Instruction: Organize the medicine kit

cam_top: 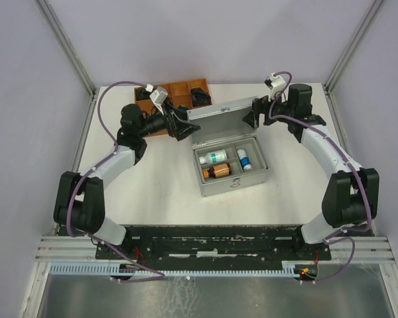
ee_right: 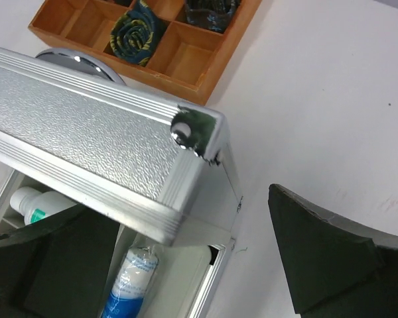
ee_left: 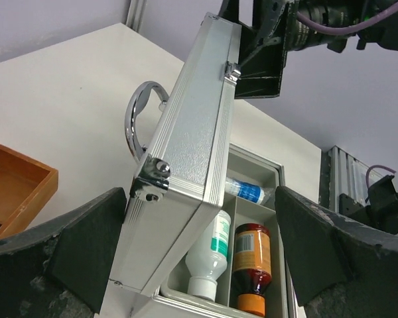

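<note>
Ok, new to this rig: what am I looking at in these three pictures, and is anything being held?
Two robot arms stand at a table, each ending in a two-finger gripper. One picture looks down from above; the other two come from wrist cameras, so the dark shapes at their edges are fingers. On the table: an open metal case holding three bottles, and a wooden tray behind it. The left gripper and right gripper are open, one at each end of the raised lid. Nothing is held.

White table enclosed by pale lilac walls.
</note>
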